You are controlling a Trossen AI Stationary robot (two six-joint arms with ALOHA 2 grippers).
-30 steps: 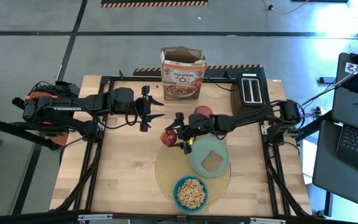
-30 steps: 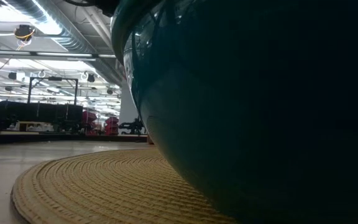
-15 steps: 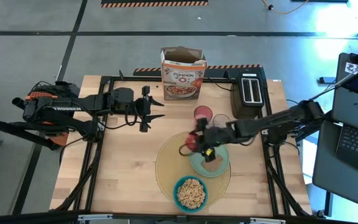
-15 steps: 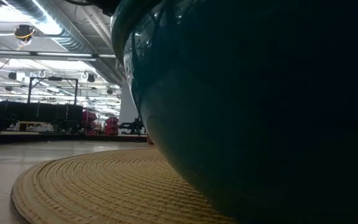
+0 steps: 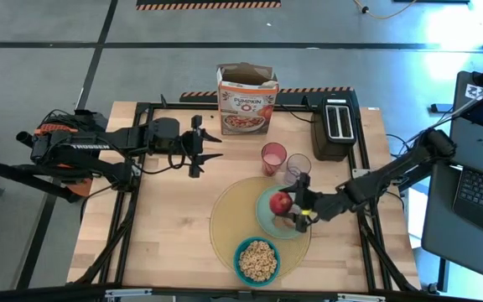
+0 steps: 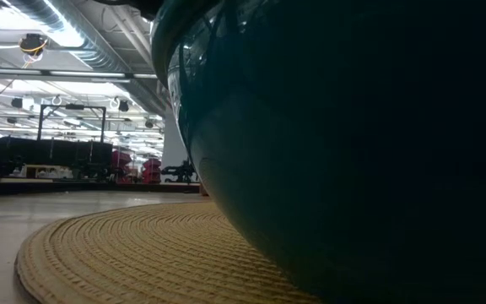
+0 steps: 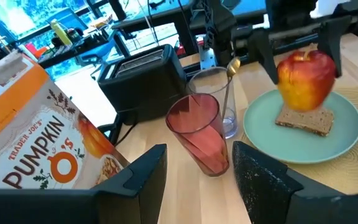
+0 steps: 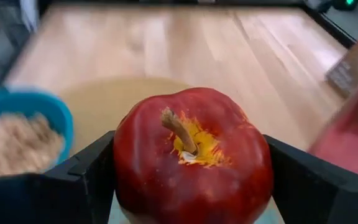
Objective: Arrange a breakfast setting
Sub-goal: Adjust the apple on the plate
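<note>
Breakfast things sat grouped on the pale wooden table (image 5: 174,226), and we took them from largest to smallest. Our round woven yellow placemat (image 5: 229,222) lay toward the near right, its ribbed weave showing along the bottom of the low view (image 6: 125,253). On its far right part rested the pale green round plate (image 5: 267,220), smooth and shallow, with a square slice of brown toast (image 7: 303,121) lying flat on it. At the mat's near edge stood the blue bowl (image 5: 257,260), heaped with tan cereal. Just beyond the plate stood the translucent pink cup (image 5: 272,157) and, touching or just beside it, the clear glass mug (image 5: 298,165) with a thin gold spoon (image 7: 230,81) leaning upright inside.

The glossy red apple (image 5: 280,201), yellow around its brown stem, hung over the toast, clamped between the dark fingers of our right gripper (image 5: 293,204). Whether it touched the toast we could not tell.

Our left gripper (image 5: 210,146) waited well apart at the table's far left, fingers apart and holding nothing.
</note>
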